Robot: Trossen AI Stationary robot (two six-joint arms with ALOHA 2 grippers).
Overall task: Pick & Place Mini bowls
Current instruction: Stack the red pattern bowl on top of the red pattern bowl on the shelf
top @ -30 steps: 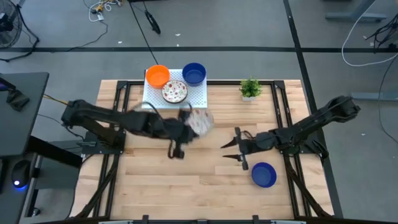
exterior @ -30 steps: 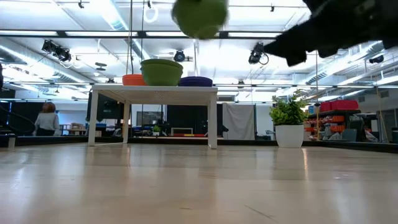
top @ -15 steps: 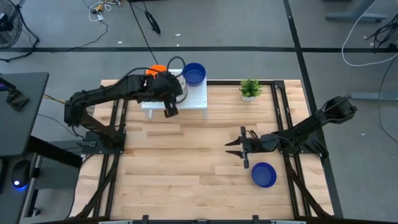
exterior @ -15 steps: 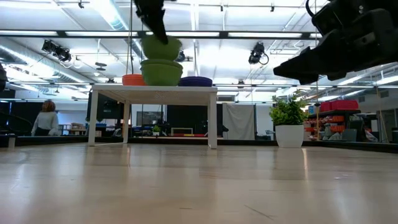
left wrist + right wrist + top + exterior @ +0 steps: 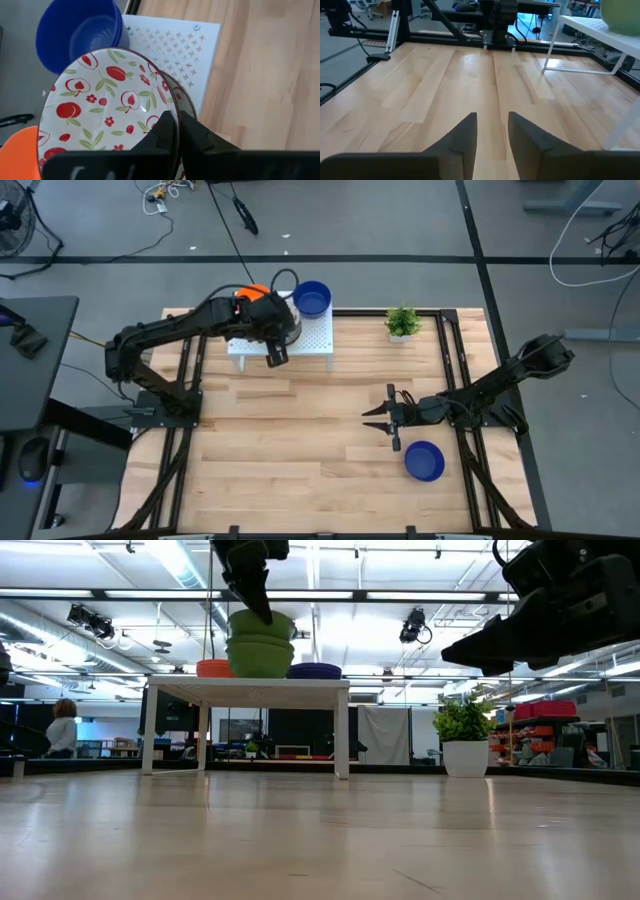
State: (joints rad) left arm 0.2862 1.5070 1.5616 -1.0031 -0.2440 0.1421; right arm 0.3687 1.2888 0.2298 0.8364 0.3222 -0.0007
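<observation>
My left gripper (image 5: pixel 276 340) is over the white perforated rack (image 5: pixel 318 338) at the table's far left, shut on a white mini bowl with a red fruit pattern (image 5: pixel 105 110). This bowl sits in a second bowl (image 5: pixel 186 97) on the rack; in the low view they show as a stack (image 5: pixel 260 640). An orange bowl (image 5: pixel 252 291) and a blue bowl (image 5: pixel 312 298) stand on the rack's far side. Another blue bowl (image 5: pixel 424 461) rests on the table at the near right. My right gripper (image 5: pixel 384 418) is open and empty, beside that bowl on its left and far side. My left gripper pinches the patterned bowl's rim (image 5: pixel 172 107), one finger inside the bowl and one outside. The fingers (image 5: pixel 258 595) come from above, slanting down. The bowl lies slightly tilted in the bowl under it on the rack.
A small green potted plant (image 5: pixel 403 322) stands at the far edge, right of the rack. Bare wooden tabletop (image 5: pixel 300 440) lies between the two arms and toward the near edge. A person (image 5: pixel 62 730) shows far off in the room behind.
My left gripper has carried the patterned bowl from above the middle of the table toward the far edge. It has come over the rack. The bowl now sits in the patterned bowl that was there.
</observation>
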